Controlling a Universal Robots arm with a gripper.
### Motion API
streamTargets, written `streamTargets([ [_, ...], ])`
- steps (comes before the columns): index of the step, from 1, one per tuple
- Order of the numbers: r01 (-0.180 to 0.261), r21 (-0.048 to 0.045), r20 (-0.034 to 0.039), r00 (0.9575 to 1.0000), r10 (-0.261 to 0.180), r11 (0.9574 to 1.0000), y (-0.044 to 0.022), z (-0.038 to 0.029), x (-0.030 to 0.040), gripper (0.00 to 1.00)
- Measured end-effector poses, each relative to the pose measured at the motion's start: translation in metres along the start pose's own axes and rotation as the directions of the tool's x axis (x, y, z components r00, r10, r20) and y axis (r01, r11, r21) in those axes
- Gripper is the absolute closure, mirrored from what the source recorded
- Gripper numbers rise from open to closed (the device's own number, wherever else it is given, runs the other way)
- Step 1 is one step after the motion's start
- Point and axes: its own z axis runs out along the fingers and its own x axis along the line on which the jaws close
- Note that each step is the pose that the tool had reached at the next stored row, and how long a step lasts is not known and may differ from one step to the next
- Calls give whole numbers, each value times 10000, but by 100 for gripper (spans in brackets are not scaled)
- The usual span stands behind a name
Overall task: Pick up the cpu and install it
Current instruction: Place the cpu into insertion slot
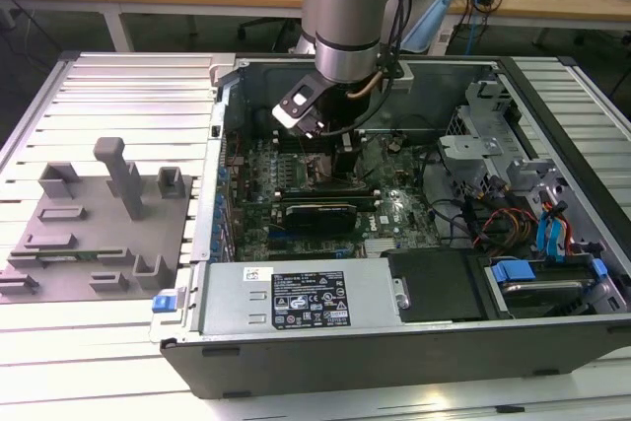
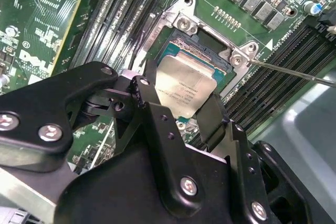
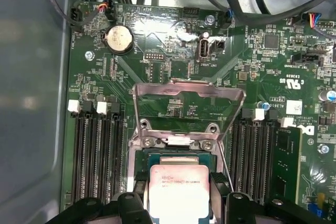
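The cpu (image 2: pixel 186 88), a flat square chip with a pale silvery top, sits between the two black fingers of my gripper (image 2: pixel 184 92), which is shut on its opposite edges. It hangs just over the open socket (image 2: pixel 206 39) on the green motherboard, tilted slightly against it. In the first wrist view the cpu (image 3: pixel 178 190) lies over the socket below the raised metal load plate (image 3: pixel 189 90), with my gripper (image 3: pixel 178 195) around it. In the exterior view the arm reaches down into the open computer case and my gripper (image 1: pixel 335 160) is low over the board.
Memory slots (image 3: pixel 97 150) flank the socket on both sides. The thin socket lever (image 2: pixel 294 73) sticks out beside it. A grey fixture plate (image 1: pixel 99 234) with blocks lies at the exterior view's left of the case. A power supply (image 1: pixel 306 298) and drive cage (image 1: pixel 493 145) crowd the case.
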Motion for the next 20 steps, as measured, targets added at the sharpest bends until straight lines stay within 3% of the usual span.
streamTargets([
  [7, -223, 5, 1, 9998, 223, 9998, -20, 31, 2, 45],
  [20, -330, 8, -77, 9994, 330, 9995, -28, 69, 15, 45],
])
